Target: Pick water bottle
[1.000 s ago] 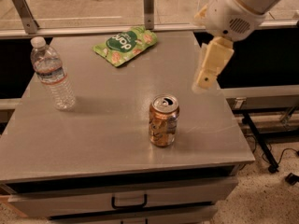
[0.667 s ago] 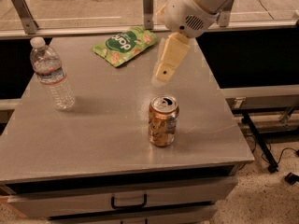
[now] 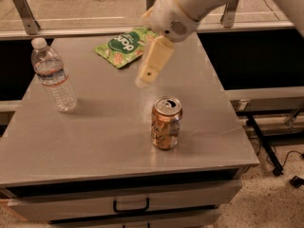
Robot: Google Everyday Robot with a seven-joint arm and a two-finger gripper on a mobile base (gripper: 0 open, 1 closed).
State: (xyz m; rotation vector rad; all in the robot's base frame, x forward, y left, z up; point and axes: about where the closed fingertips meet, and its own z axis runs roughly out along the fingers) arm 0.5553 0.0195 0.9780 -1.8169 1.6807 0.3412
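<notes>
Broadly, a grey metal table point(image 3: 95, 141) with a drawer point(image 3: 131, 194) under its front edge fills most of the view. A bulky white robot arm point(image 3: 190, 4) reaches in from beyond the table's far right corner and slants down and leftward, probably because its target is on the table's left side.

The water bottle point(image 3: 53, 76) is clear and ribbed, with a white cap and a red-and-white label. It stands upright near the table's left edge, towards the far side, with bare tabletop all around it, so it looks easy to approach. A green snack bag point(image 3: 124, 46) lies flat by the table's far edge, near its middle. A bronze drink can point(image 3: 166, 122) stands upright nearer the table's front, right of centre.

The cream-coloured gripper point(image 3: 148, 72) hangs above the table's middle, pointing down and left, well apart from the bottle. It is fully open. Neither bag nor can blocks the direct line from gripper to bottle, though the bag lies close beside it.
</notes>
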